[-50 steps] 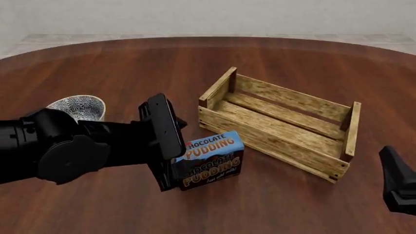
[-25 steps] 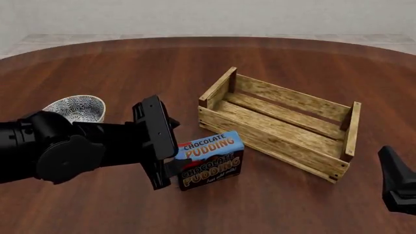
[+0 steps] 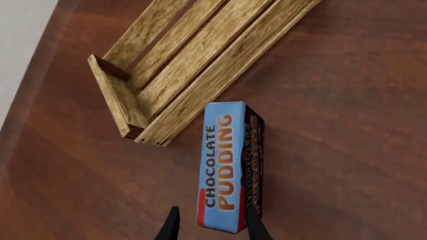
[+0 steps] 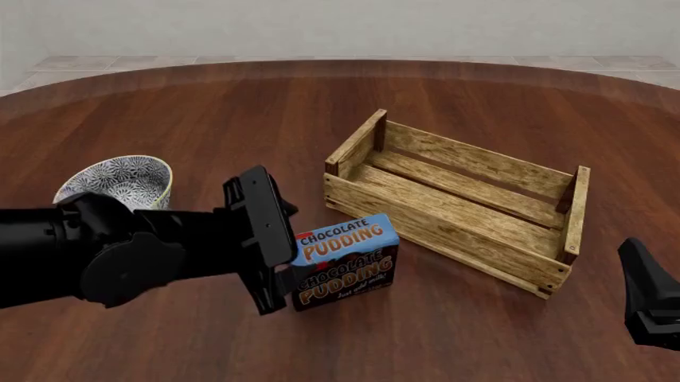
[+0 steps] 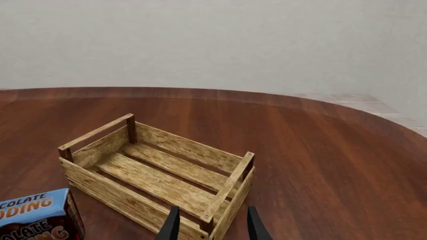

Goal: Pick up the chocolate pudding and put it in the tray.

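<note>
Down on the brown wooden table [image 4: 191, 111], the left gripper [image 3: 212, 226], fingers spread, straddles the blue-and-brown chocolate pudding carton [image 4: 345, 259] standing just beside the light slatted wooden crate [image 4: 457, 208].

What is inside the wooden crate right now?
Nothing: the crate shows only its bare floor slats in the front and right wrist views. The pudding box stands outside on the table.

The left arm [image 4: 117, 259] reaches across the tabletop's near-left part, its left gripper [image 3: 212, 227] spread, jaws apart. The right gripper [image 5: 211, 227], jaws parted, hangs at the near-right edge.
</note>
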Motion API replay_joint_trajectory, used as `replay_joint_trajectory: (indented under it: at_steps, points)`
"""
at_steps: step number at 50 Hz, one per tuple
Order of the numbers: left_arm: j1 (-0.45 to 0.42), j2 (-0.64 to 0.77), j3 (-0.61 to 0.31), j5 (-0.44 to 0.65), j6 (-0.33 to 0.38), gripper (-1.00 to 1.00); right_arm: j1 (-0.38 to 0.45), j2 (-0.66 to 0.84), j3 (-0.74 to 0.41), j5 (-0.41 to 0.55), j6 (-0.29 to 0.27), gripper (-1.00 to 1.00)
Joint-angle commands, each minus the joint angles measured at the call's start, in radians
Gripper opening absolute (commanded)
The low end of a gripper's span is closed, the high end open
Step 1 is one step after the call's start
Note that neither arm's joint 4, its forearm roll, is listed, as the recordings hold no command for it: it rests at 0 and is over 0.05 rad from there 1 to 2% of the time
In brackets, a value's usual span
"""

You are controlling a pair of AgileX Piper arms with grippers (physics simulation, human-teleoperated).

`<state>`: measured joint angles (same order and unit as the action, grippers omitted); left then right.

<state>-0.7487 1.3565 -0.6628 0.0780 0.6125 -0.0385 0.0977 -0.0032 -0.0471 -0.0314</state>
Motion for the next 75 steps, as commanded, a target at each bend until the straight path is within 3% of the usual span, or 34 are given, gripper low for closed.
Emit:
replay_joint_trajectory:
  at_steps: [1, 75]
  points:
    - [-0.004, 0.03, 0.016, -0.044, -0.019, 1.0, 0.0, 0.005, 0.0, -0.003, -0.003, 1.0]
    - [0.004, 0.175, 0.039, -0.187, -0.067, 1.0, 0.004, 0.024, 0.0, -0.014, -0.018, 1.0]
